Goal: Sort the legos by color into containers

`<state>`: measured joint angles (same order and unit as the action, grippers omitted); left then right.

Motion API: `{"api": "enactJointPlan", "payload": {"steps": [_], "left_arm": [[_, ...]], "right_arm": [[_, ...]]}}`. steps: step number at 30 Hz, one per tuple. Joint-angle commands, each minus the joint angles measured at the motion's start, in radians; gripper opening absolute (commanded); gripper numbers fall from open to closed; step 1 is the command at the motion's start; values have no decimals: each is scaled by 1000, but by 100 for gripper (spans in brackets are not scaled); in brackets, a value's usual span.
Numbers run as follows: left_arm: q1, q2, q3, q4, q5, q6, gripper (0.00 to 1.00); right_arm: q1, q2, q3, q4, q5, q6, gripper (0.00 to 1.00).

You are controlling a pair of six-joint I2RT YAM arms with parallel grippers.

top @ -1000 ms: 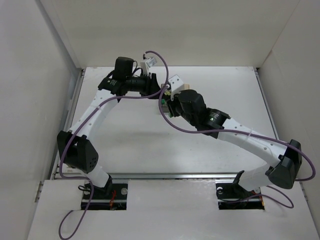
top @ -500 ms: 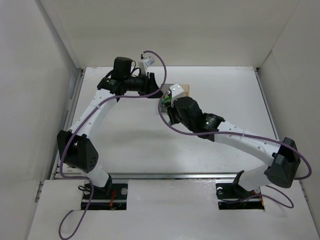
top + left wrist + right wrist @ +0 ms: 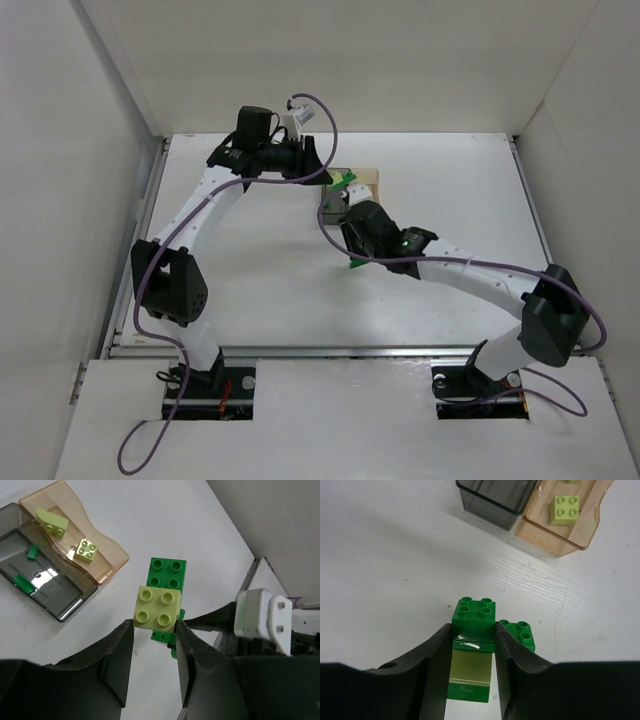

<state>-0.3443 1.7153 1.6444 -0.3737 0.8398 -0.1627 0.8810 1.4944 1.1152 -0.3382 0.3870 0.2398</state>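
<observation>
Pale yellow-green plastic was already lodged where it belonged: a wedge brick [image 3: 52,524] and a square brick [image 3: 86,550] were seen lying in the orange-tan container [image 3: 102,542]. Two small dark green pieces [image 3: 23,582] lay on the floor of the grey container [image 3: 65,597] joined to its side. The sort was therefore judged partly done, not finished. What was left was gripped by the two arms. The jaws of the left gripper [image 3: 154,630] were clenched on the left stack [image 3: 157,602], a pale four-stud brick seated on a longer dark green one, held in the air apart from the containers. The jaws of the right gripper [image 3: 472,645] were clamped on the right stack [image 3: 474,614], dark green on top, a pale layer in the middle and dark green again below, on the near side of the containers. It was held clear of the surface [image 3: 395,555]. A further dark green brick [image 3: 520,632] was seen just beside that stack; whether it was joined to it or loose could not be told. Both stacks were mixed in colour, so it was judged that they would have to be pulled apart before their bricks could be dropped into the matching boxes. The bricks looked glossy, hard and square-edged, with round studs.
</observation>
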Motion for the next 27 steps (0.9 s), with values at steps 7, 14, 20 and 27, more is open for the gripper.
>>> {"api": "enactJointPlan", "payload": {"steps": [7,14,20,27], "left_arm": [[31,-69,-31,-8,-100,54,0],[40,-121,-81,-27,-145,117,0],[41,-131,-103,-45,-182,147,0],[41,-131,-83,-54,-211,189,0]], "right_arm": [[-128,121,-12,-30,-175,81,0],[-142,248,54,-81,-155,79,5],[-152,201,44,-44,-226,69,69],[-220,0,124,-129,-235,108,93]]}}
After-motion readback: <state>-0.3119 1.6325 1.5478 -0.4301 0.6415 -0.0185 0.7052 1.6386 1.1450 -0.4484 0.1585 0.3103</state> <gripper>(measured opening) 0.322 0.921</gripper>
